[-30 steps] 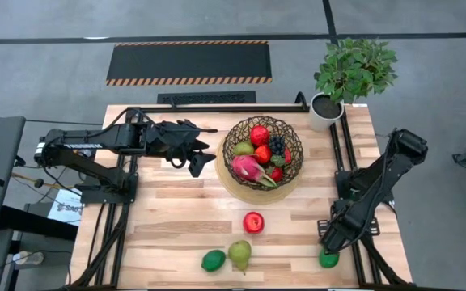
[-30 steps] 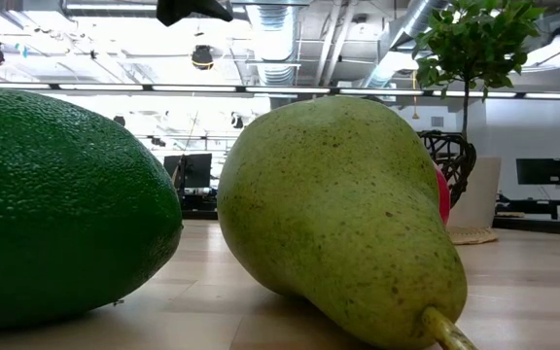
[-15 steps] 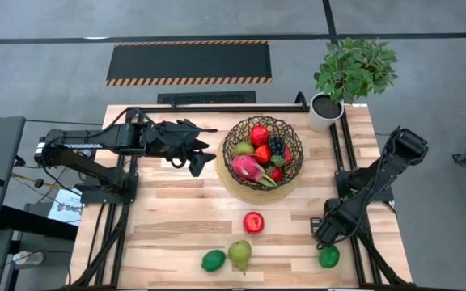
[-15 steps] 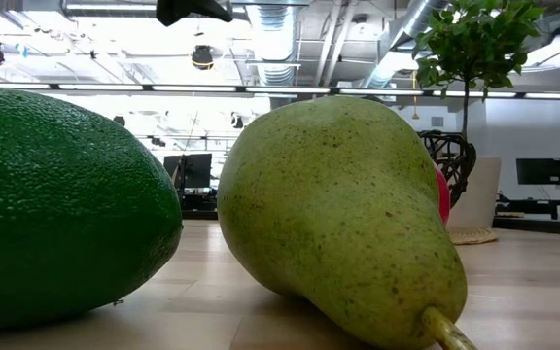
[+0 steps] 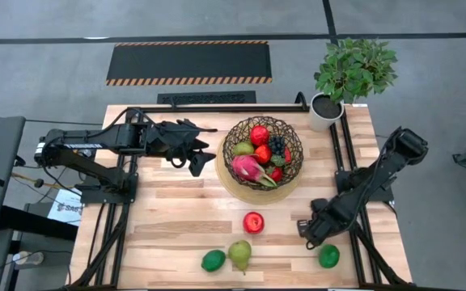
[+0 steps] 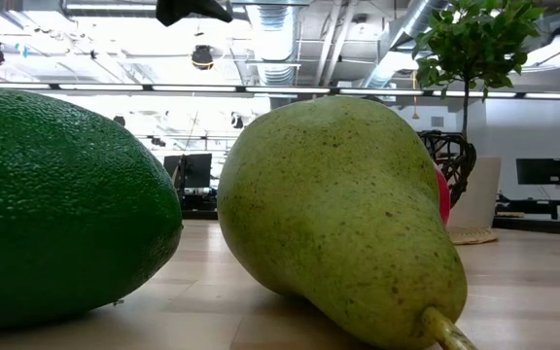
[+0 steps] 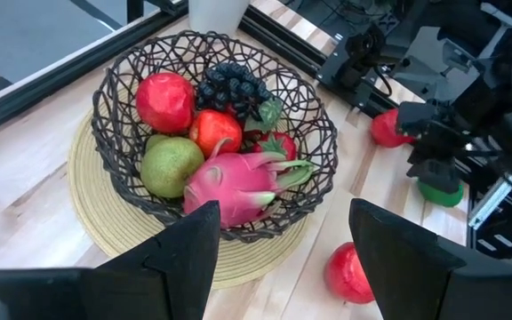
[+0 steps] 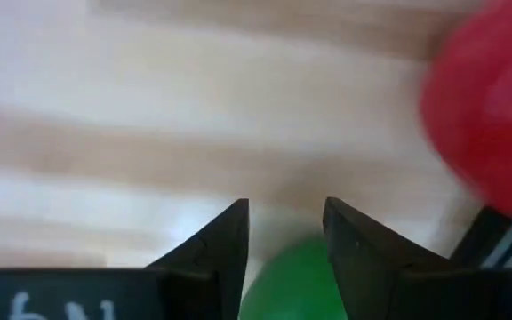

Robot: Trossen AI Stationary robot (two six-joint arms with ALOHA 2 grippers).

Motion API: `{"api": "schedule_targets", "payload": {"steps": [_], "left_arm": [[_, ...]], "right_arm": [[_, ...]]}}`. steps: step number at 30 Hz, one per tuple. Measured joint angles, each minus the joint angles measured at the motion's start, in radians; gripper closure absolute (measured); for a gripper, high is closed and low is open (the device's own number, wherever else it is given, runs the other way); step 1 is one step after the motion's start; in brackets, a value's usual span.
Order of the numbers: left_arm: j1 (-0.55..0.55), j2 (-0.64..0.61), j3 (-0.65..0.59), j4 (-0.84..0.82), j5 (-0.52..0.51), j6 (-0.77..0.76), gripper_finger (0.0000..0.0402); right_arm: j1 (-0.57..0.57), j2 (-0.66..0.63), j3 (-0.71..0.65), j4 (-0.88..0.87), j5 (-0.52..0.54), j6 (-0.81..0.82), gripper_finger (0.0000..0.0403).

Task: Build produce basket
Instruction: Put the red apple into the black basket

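The basket [image 5: 262,153] [image 7: 216,133] stands on its tan disc base at the table's far middle. It holds red apples, a pear, grapes and a dragon fruit [image 7: 243,187]. On the bare table lie a red apple [image 5: 253,222], a lime [image 5: 213,260] beside a pear [image 5: 240,255], and a second lime [image 5: 328,256] near the right front. My right gripper [image 5: 307,232] [image 8: 287,236] hangs open, pointing down, between the apple and that second lime. My left gripper [image 5: 194,159] [image 7: 287,258] waits open just left of the basket.
A potted plant [image 5: 348,77] stands at the far right corner. Black frame rails [image 5: 342,162] run along both table sides. Another red fruit [image 7: 389,127] lies by the right arm's base. The lime [image 6: 66,204] and pear [image 6: 338,214] fill the low view.
My right gripper has left its place over the right front lime and gone toward the table's left and slightly far, toward the red apple, turning as it went. The lime has stayed on the table.
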Motion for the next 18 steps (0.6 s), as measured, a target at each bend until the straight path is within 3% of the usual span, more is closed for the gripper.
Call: {"api": "schedule_targets", "payload": {"steps": [5,9,13,18], "left_arm": [[0.0,0.0,0.0,0.001,0.001,-0.001,0.0166],[0.0,0.0,0.0,0.006,-0.009,-0.005,0.0166],[0.0,0.0,0.0,0.007,-0.009,-0.005,0.0166],[0.0,0.0,0.0,0.007,-0.011,-0.004,0.0166]], "right_arm": [[0.003,-0.04,0.13,-0.171,-0.039,-0.129,0.0194],[0.005,-0.062,0.239,-0.475,-0.015,-0.159,0.0144],[0.005,-0.067,0.295,-0.711,0.013,-0.105,0.0122],[0.018,-0.111,0.237,-0.69,0.018,-0.022,0.0111]]}}
